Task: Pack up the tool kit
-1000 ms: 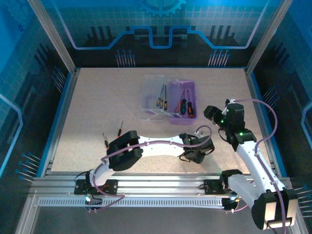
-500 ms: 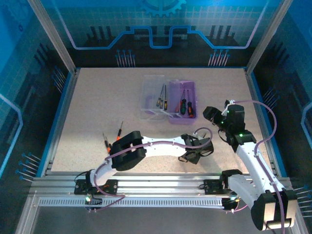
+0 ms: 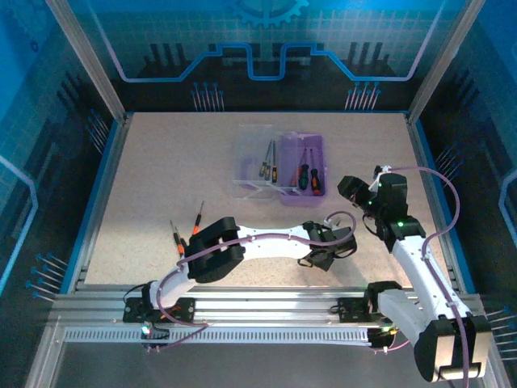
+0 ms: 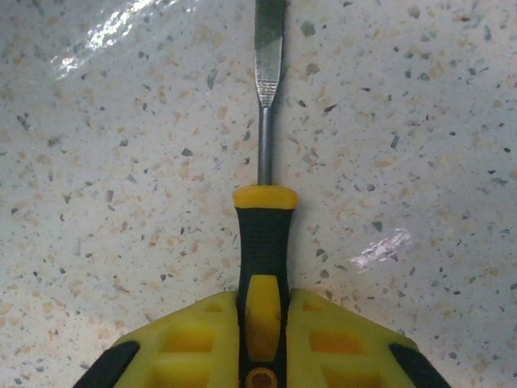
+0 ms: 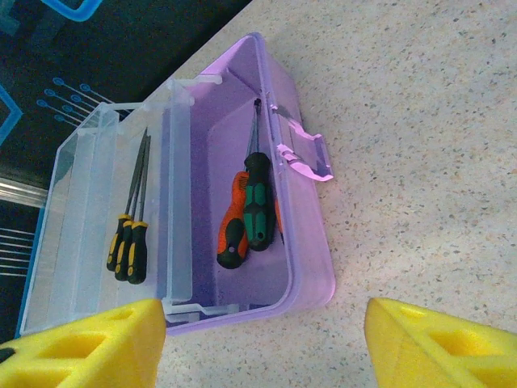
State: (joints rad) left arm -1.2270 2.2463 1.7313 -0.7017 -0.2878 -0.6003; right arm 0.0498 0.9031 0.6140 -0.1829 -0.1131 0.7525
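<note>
Tool kit [image 5: 312,250] lies open at the far middle of the desk [image 3: 161,178], packing under way.
Left tool [image 4: 260,343] clamps a yellow-black file [image 4: 262,242] by its handle, short of the kit; right tool [image 5: 265,343] hangs spread wide, empty. Next, likely: carry it over and lower it in.
</note>
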